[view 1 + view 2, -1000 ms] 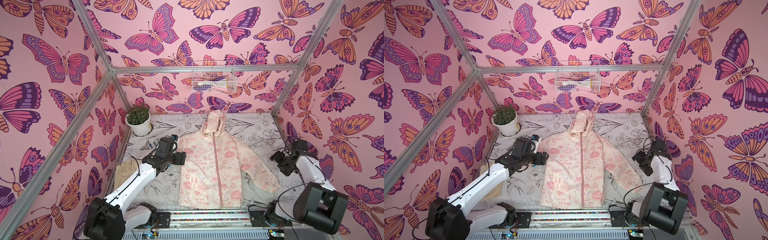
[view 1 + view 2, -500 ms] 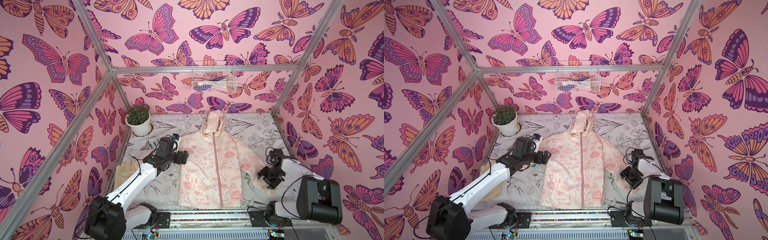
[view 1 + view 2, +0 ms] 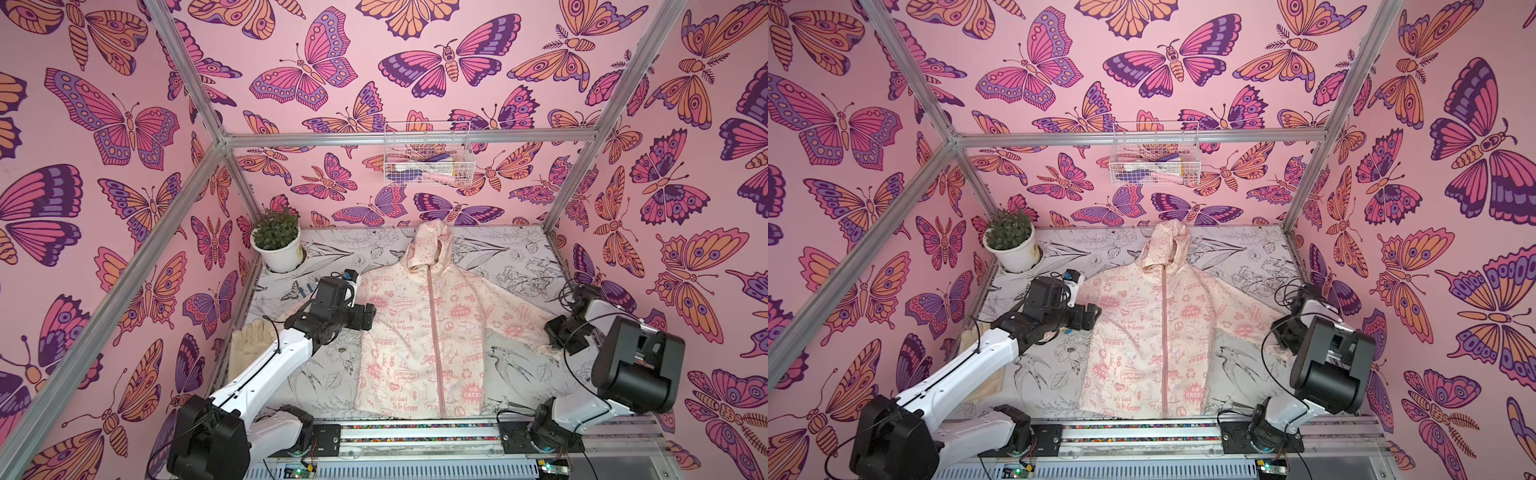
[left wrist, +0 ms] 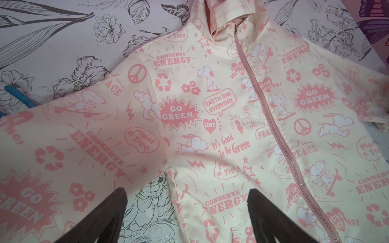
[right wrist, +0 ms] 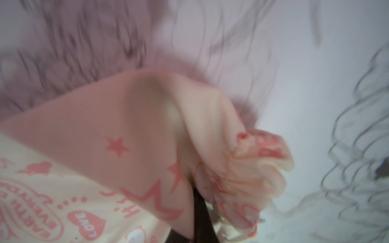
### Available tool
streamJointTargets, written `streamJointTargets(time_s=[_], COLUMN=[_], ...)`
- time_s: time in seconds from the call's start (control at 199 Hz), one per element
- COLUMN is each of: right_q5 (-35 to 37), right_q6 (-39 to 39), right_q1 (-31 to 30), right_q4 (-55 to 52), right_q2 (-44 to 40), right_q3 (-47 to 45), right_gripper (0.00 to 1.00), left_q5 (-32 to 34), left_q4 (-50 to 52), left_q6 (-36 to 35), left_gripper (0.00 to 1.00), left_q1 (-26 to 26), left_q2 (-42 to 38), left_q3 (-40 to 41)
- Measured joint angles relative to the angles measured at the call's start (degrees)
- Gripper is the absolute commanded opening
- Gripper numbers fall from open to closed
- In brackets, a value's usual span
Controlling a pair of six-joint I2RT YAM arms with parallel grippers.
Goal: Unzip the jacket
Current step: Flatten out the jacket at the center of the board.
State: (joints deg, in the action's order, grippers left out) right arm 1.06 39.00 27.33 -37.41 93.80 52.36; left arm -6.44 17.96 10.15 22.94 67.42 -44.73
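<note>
Looking down over my rig, I see the small cream-pink hooded jacket (image 3: pixel 419 345) (image 3: pixel 1142 345), printed with pink cartoon slogans and peace signs, lying flat and front up in the middle of the white table (image 3: pixel 519 266) covered in black line-drawn flowers. Its hood points at the back wall and its hem at the arm bases. The pink front zipper (image 3: pixel 434 332) (image 4: pixel 273 126) runs closed from hem to collar, and in the left wrist view its small metal pull (image 4: pixel 235 31) sits right at the neck.

My left gripper (image 3: pixel 368 316) (image 3: pixel 1091 316) (image 4: pixel 186 190) stands with its jaws wide and grips nothing. It sits at the jacket's edge on my left, where sleeve meets body. It hovers above the cloth without touching it.

My right gripper (image 3: pixel 557 336) (image 3: pixel 1281 336) is clamped on the cuff (image 5: pixel 252 178) of the opposite sleeve. The right wrist view is blurred, but the cloth bunches around one dark finger (image 5: pixel 200 210).

A green potted plant in a white round pot (image 3: pixel 276 245) stands in the back left corner. A plain beige knit glove (image 3: pixel 249 349) lies by the left wall, and a white wire basket (image 3: pixel 428 158) hangs on the rear rail.
</note>
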Motion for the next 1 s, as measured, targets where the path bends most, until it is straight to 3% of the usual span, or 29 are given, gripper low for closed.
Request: streamJointTargets(time_s=[0.02, 0.055, 0.075, 0.246, 0.416, 0.662, 0.878, 1.003], right_q5=[0.68, 1.79, 2.29, 4.79, 7.08, 0.55, -7.91, -9.55], right_q6=[-0.74, -2.14, -2.78, -8.48, -11.85, -11.61, -3.3, 4.42], right_q1=[0.48, 0.94, 1.05, 0.28, -5.46, -23.45, -35.52, -45.42], right_q4=[0.13, 0.15, 0.09, 0.17, -3.52, -10.71, -18.78, -18.1], right_q2=[1.18, 3.63, 4.96, 9.07, -2.56, -23.87, -38.8, -41.44], right_q3=[1.4, 4.04, 5.53, 11.41, 8.72, 1.4, -9.62, -12.48], right_gripper=[0.08, 0.37, 0.45, 0.69, 0.74, 0.74, 0.71, 0.7], left_q5=[-0.02, -0.02, -0.02, -0.2, -0.09, 1.29, -0.37, -0.46], left_q4=[-0.02, -0.04, -0.02, 0.07, 0.31, 5.99, 9.86, 11.26], left_q6=[0.0, -0.02, -0.02, -0.2, 0.94, 4.74, 13.11, 19.06], left_gripper=[0.91, 0.9, 0.9, 0.9, 0.98, 0.99, 0.87, 0.85], left_q1=[0.0, 0.0, 0.0, 0.0, 0.13, 5.75, 10.69, 13.73], left_q2=[0.33, 0.94, 1.33, 2.91, 1.64, -2.95, -6.29, -8.44], left_q3=[0.0, -0.02, -0.02, -0.37, -0.2, 0.7, 4.15, 8.94])
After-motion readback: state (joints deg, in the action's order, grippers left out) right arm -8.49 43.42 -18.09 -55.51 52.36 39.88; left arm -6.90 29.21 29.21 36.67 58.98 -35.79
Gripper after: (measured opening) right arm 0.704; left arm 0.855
